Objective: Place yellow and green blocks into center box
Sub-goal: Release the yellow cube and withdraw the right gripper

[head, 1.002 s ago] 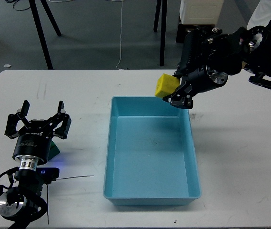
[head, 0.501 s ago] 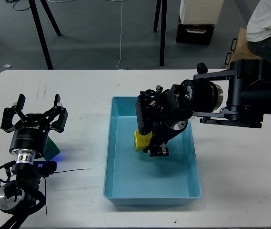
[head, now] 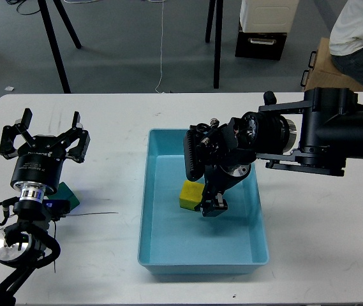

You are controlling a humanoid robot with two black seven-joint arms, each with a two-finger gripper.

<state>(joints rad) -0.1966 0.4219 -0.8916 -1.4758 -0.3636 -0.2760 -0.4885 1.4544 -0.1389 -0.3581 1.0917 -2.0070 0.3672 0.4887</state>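
The yellow block [head: 190, 194] is low inside the teal box [head: 168, 264], at or just above its floor near the middle. My right gripper [head: 205, 203] reaches down into the box and is shut on the block, with its fingers at the block's right side. The green block [head: 67, 194] lies on the white table at the left, partly hidden behind my left wrist. My left gripper [head: 44, 135] is open and empty, its fingers spread, just above and beyond the green block.
A thin black cable [head: 95, 214] sticks out from my left wrist toward the box. Beyond the table's far edge [head: 124, 94] stand tripod legs [head: 57, 51] and a black case [head: 261, 44]. A person [head: 360, 38] sits at the top right.
My right gripper carried the yellow block from above the box's far rim down into the box, then lowered it a little further. My left gripper moved slightly forward, uncovering more of the green block.
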